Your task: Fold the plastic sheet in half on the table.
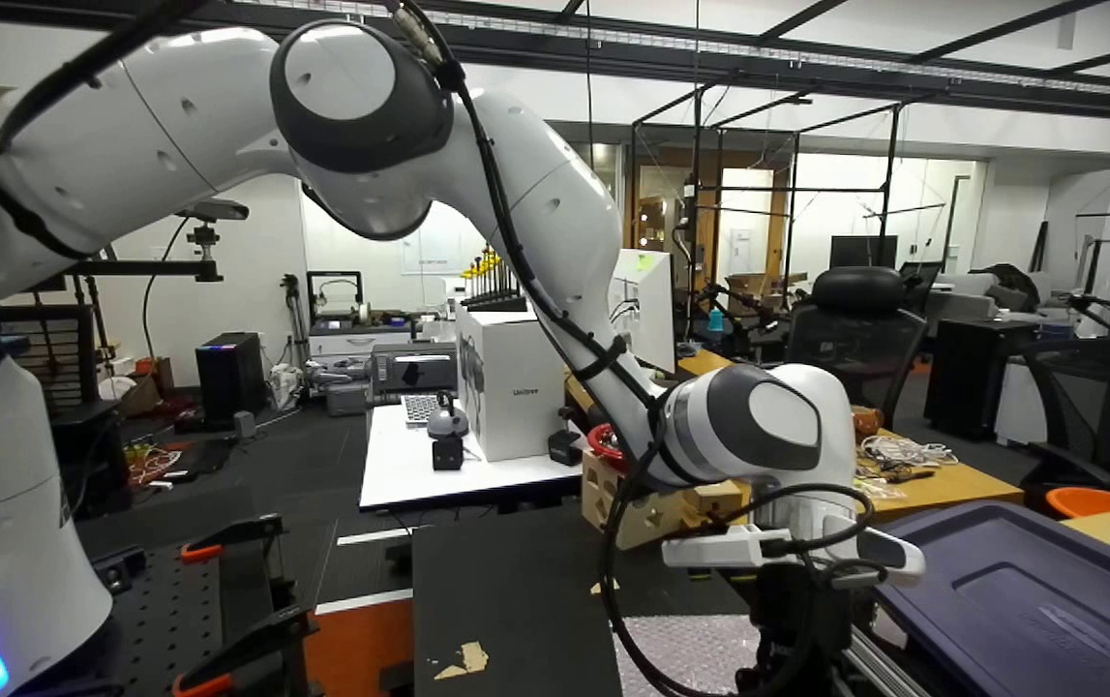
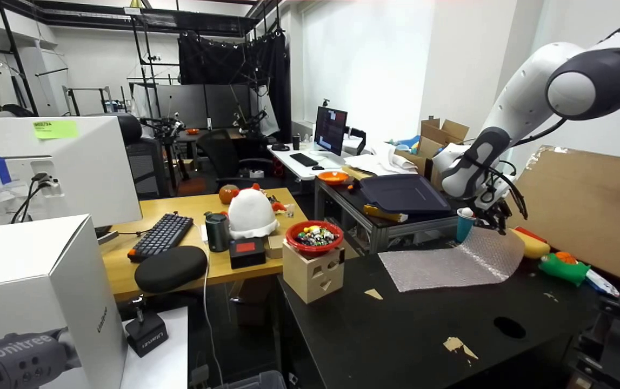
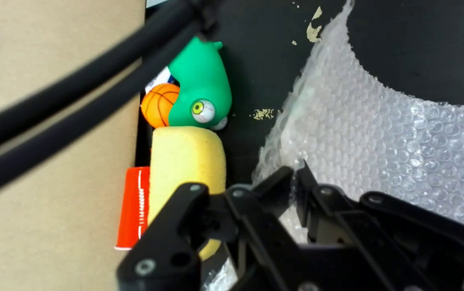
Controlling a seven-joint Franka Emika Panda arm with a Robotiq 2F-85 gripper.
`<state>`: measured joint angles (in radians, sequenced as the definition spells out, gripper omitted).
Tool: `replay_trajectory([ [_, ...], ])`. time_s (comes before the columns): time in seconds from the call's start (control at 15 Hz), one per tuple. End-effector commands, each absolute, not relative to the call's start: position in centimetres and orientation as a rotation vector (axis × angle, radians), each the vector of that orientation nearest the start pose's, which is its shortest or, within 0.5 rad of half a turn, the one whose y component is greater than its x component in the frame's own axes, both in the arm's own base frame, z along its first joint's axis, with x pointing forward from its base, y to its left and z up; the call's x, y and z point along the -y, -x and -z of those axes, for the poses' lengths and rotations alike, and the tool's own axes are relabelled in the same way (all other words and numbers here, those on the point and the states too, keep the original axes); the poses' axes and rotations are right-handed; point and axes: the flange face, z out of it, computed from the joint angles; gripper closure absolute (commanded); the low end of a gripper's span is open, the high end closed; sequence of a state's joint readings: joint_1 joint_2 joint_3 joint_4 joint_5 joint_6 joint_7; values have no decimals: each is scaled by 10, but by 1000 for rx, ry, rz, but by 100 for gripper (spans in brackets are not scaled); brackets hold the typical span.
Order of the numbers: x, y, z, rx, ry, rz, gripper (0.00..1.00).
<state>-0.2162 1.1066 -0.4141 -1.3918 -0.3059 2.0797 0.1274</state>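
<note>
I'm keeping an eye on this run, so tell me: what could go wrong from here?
The jaws pinch the plastic sheet at one spot near its edge, so it may slip free. Elsewhere that edge sags, so the fold could land crooked. The blue cup stands close to the lifted part, so a sideways swing might knock it.

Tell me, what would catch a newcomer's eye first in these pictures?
Probably the big white robot arm arching across an exterior view, its black pincer gripping a raised edge of the bubbly plastic sheet on the dark table. Next, perhaps, the goggle-eyed green toy beside an orange ball in the wrist view, and the red bowl of colourful bits atop a wooden box in an exterior view.
</note>
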Motion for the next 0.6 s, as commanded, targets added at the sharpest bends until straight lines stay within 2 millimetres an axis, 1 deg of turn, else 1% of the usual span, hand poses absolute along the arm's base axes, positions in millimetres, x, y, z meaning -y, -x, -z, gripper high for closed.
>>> replay_trajectory([
  [0.0,354,-578,-73,500,-2421,697,99],
  [0.2,338,-591,-73,469,-2406,711,99],
  [0.53,317,-608,-64,469,-2357,725,99],
])
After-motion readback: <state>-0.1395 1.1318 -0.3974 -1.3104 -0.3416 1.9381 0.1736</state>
